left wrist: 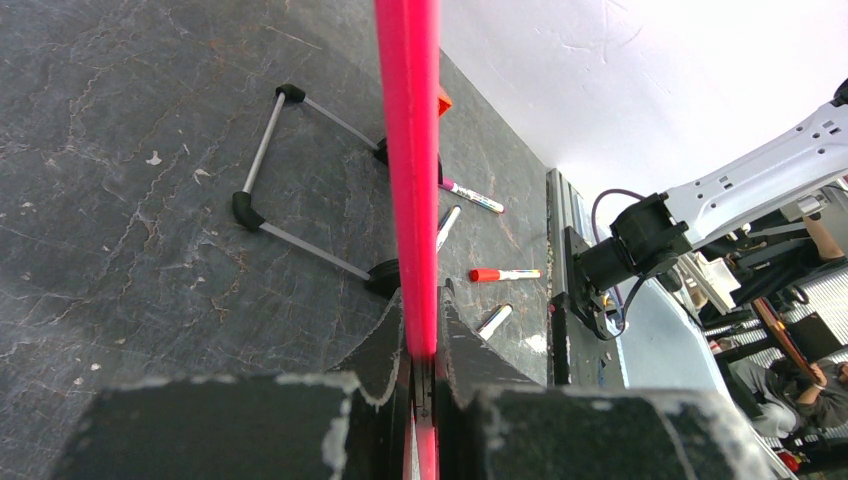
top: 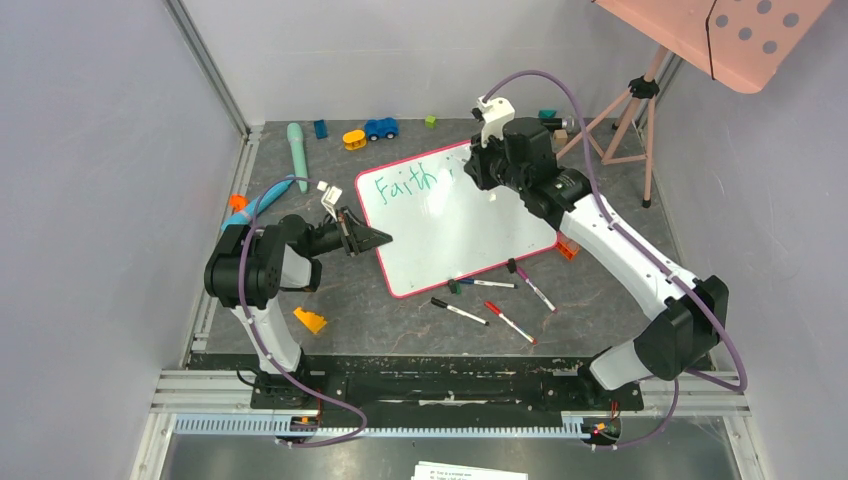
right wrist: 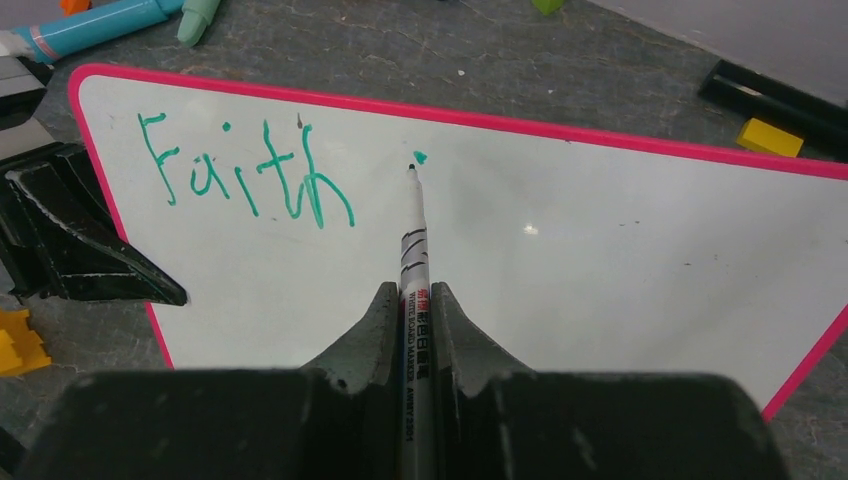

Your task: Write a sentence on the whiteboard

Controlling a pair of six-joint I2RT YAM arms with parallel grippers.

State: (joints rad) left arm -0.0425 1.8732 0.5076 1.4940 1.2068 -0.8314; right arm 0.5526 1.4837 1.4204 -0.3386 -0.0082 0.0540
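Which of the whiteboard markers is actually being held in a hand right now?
The thin white marker clamped in the right hand, tip at the pink-rimmed glossy whiteboard beside green "Faith". The four other markers lie loose on the table.

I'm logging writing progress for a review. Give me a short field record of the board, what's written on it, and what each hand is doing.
whiteboard: pink-rimmed, angled across the dark table
sentence: only "Faith" so far, in green, near the far left corner
left hand: shut on the whiteboard's rim at its left edge
right hand: shut on a marker
marker tip: at the board just right of the word, beside a green dot; contact unclear
loose markers: several on the table by the board's near edge
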